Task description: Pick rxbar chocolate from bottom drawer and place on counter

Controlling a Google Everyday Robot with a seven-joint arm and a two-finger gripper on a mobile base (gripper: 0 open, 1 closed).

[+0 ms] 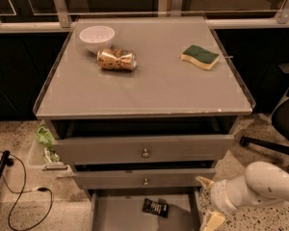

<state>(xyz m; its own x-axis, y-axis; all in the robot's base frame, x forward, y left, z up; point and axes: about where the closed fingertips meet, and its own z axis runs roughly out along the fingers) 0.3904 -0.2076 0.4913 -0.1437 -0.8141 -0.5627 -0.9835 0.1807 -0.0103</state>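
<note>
The rxbar chocolate [155,207], a small flat black wrapper with white lettering, lies on the floor of the open bottom drawer [118,215], towards its right side. The counter [149,85] is the broad grey top of the cabinet. My gripper [208,201] is low at the right, just outside the drawer's right edge, a little right of the bar. Its pale fingers [213,220] point left and down, spread apart with nothing between them. The white arm [265,184] comes in from the right.
On the counter stand a white bowl [97,36], a tipped drink can [116,59] and a green-and-yellow sponge [200,57]. Two knobbed drawers [144,150] sit above the open one, slightly pulled out. A black chair base [274,138] is at the right, cables [19,196] at the left.
</note>
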